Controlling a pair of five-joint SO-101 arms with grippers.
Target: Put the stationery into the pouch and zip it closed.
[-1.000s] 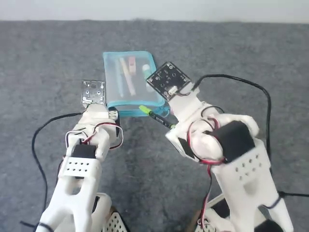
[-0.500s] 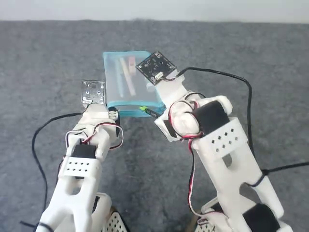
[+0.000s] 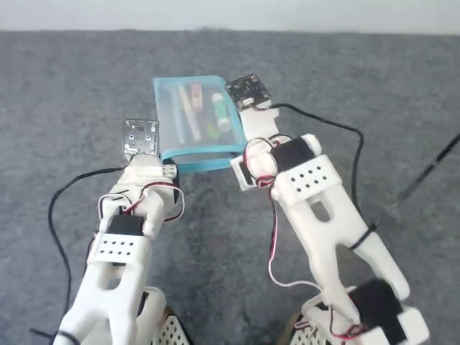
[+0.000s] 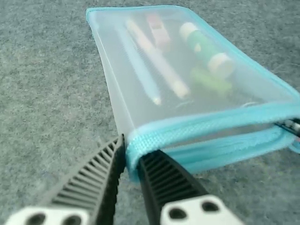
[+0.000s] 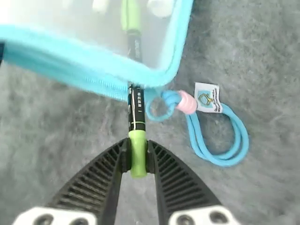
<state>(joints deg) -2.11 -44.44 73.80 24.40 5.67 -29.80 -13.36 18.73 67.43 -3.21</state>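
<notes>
Pouch point(image 3: 192, 122) lay toward the far edge of the table point(image 3: 65, 79), its mouth corner pinched in my left gripper point(image 4: 131, 152), while my right gripper point(image 5: 137, 147) clamped the half-inserted pen point(image 5: 135, 115); pushed off-axis, I judged, the pen could snag the zip edge and drag the pouch free.

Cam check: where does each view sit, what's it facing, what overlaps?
High view: fixed above, behind the arms, looking down at the pouch; both arms show.
Left wrist view: on the left arm, looking past the left gripper, shut on the pouch's corner.
Right wrist view: on the right arm, looking past the right gripper, shut on the pen.
Shared: the pouch, in all three.
</notes>
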